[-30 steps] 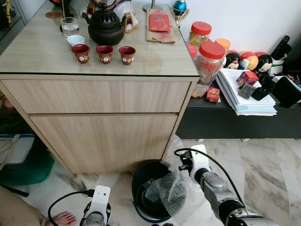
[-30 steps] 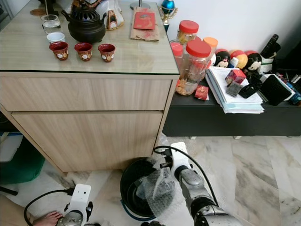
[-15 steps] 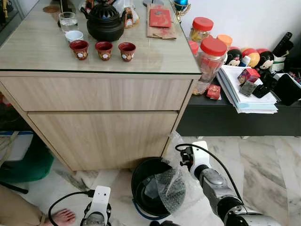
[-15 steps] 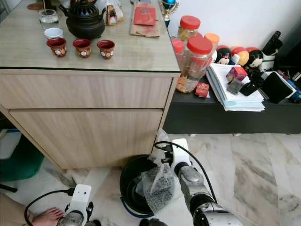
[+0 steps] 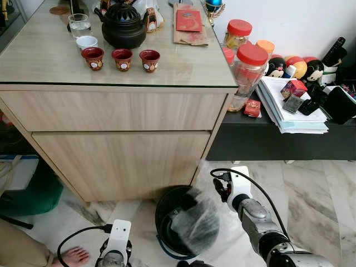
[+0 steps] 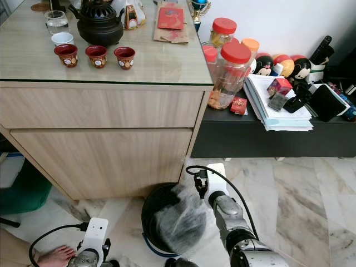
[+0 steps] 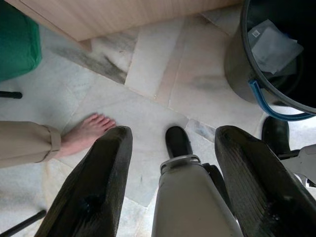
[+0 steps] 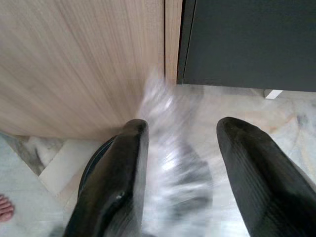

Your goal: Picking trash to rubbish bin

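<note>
A black rubbish bin (image 5: 163, 207) stands on the marble floor before the wooden cabinet. A sheet of clear bubble wrap (image 5: 194, 219) lies blurred over the bin's mouth, spilling past its right rim. My right gripper (image 8: 181, 124) hangs open just above and right of the bin, with the blurred bubble wrap (image 8: 173, 153) beyond its fingers, free of them. A crumpled clear wrapper (image 7: 274, 45) lies inside the bin (image 7: 236, 66). My left gripper (image 7: 173, 131) hangs open and idle, low over the floor left of the bin.
The wooden cabinet (image 5: 122, 139) with a teapot and cups rises right behind the bin. A low black shelf (image 5: 278, 142) with jars and papers stands to the right. A person's bare foot (image 7: 89, 134) rests on the floor at the left, near a green object (image 5: 30, 197).
The bubble wrap hung from my right gripper over the bin; it has now come free and dropped onto the bin. The right gripper has opened and drawn back slightly.
</note>
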`<state>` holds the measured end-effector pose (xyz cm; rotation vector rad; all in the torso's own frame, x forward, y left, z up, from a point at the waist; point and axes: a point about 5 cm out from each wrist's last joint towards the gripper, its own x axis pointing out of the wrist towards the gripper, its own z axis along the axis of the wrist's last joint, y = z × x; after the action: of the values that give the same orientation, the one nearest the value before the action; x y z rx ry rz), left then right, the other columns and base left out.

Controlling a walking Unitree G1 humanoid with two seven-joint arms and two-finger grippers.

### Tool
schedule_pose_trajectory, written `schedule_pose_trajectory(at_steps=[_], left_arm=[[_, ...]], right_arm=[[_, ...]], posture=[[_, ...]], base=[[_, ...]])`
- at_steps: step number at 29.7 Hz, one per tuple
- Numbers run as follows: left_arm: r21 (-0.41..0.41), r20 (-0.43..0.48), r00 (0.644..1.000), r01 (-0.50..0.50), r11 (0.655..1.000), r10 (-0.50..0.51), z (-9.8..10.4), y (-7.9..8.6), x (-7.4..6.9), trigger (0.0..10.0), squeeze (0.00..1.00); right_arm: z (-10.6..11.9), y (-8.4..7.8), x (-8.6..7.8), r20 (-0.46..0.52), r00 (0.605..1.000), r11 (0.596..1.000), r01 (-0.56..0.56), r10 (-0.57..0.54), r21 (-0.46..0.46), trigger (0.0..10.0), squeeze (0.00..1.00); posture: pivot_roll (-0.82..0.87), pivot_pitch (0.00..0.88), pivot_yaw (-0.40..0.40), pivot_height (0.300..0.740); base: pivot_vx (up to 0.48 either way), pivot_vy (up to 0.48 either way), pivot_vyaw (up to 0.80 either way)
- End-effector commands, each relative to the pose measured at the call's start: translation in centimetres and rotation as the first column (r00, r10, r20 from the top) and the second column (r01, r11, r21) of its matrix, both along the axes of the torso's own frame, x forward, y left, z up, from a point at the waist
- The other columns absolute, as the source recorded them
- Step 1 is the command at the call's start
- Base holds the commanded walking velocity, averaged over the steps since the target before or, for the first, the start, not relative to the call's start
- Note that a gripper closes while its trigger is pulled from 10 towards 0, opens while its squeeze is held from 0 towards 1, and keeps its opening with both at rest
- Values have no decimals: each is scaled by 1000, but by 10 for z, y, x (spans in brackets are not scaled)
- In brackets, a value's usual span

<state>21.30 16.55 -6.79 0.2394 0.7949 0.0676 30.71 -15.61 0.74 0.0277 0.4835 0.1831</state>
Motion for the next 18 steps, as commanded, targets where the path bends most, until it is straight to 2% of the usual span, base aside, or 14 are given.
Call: schedule_pose_trajectory(at_steps=[1, 18], left_arm=[[-13, -17, 1000, -4, 1000, 4, -4, -3, -6, 10000, 0], [-11, -17, 1000, -1, 1000, 0, -4, -3, -6, 10000, 0]], right_arm=[[2, -6, 1, 7, 1000, 1000, 21, -21, 6, 10000, 1000], [3, -12, 2, 13, 999, 999, 47, -47, 9, 10000, 1000]], posture=[[42, 179, -156, 740], [41, 178, -156, 740]], base=[[0, 0, 0], [0, 0, 0]])
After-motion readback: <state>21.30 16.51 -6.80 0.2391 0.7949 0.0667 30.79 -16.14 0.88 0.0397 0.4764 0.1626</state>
